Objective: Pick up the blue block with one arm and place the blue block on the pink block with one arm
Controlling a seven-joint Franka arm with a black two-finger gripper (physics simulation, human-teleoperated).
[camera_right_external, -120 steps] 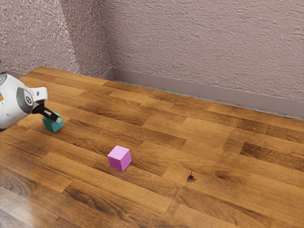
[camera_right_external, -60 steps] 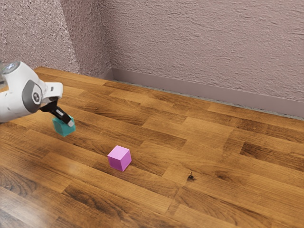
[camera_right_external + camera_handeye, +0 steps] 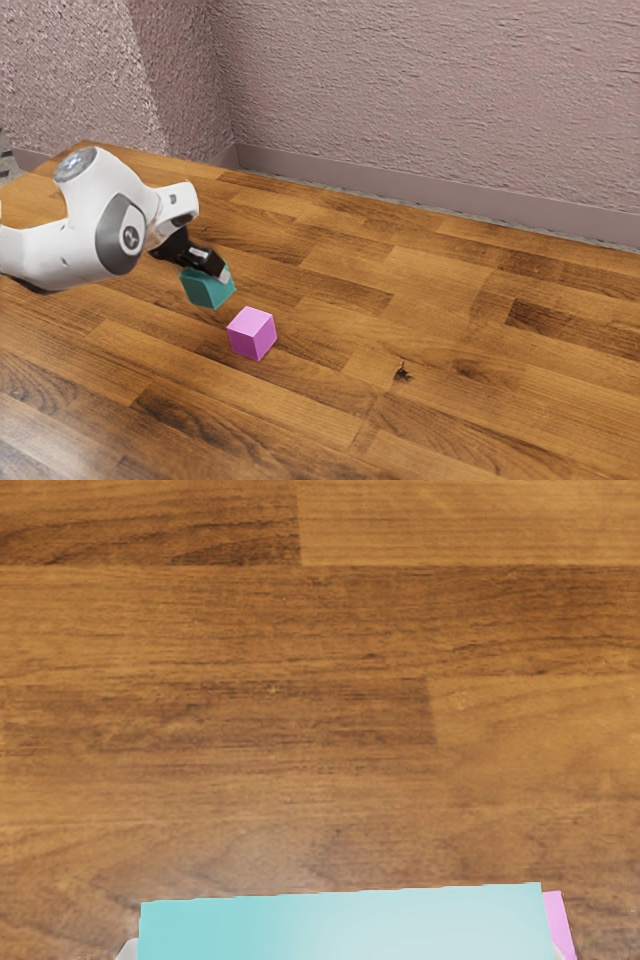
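Gripping the blue block (image 3: 208, 288) in our tool (image 3: 203, 262) left of centre, we hung near the pink block (image 3: 251, 333); coming in low risked shoving it aside; an off-centre release risked toppling.

Arm shell (image 3: 60, 240): glossy white, smooth, made of rounded bulbous segments.
Joint cap (image 3: 122, 235): dark grey disc with a small pale mark at its centre.
Upper cap (image 3: 76, 164): flat, light grey.
Gripper (image 3: 205, 262): black, pale-tipped.
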